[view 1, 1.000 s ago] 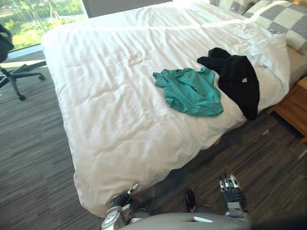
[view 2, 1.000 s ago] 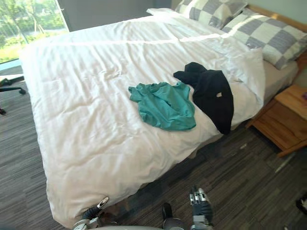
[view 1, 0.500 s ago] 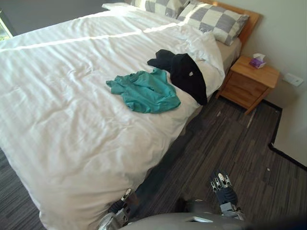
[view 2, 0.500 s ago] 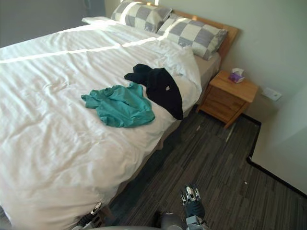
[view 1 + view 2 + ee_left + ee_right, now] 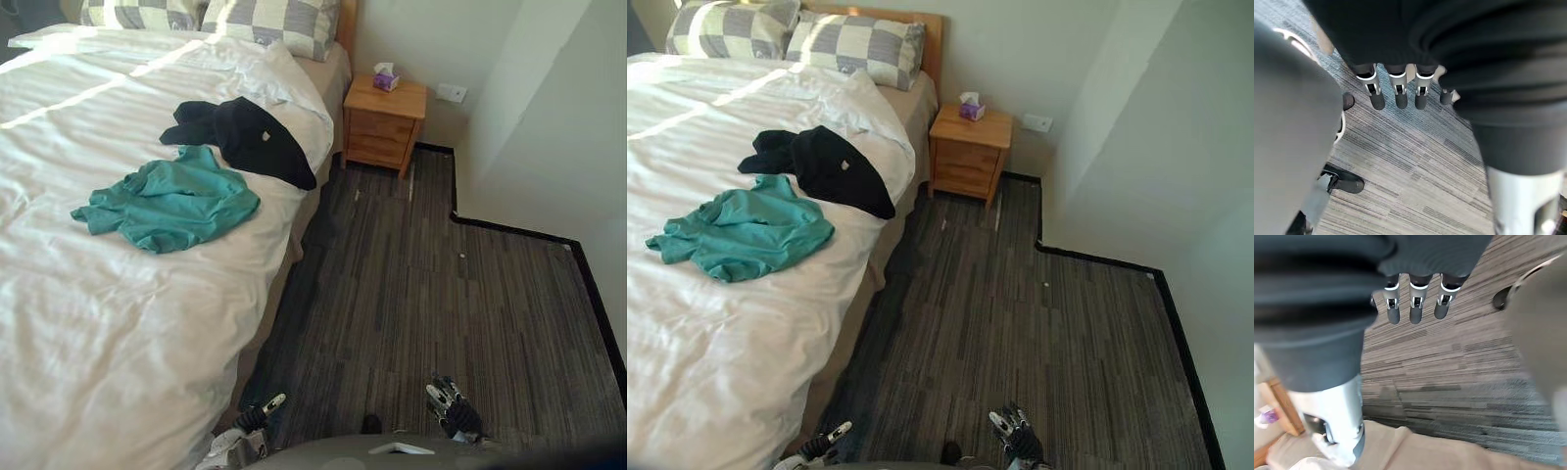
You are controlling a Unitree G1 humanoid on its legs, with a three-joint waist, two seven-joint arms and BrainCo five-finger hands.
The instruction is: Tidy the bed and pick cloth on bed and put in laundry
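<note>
Bright daylight. Sun streak crosses the white duvet-covered bed; the grey striped carpet floor just beside it lies in shadow.

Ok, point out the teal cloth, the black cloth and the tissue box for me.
teal cloth (image 5: 171, 201), left eye view, on its crumpled middle.
black cloth (image 5: 257, 147), left eye view, on its broad middle part.
tissue box (image 5: 970, 109), right eye view, on its purple side.
</note>
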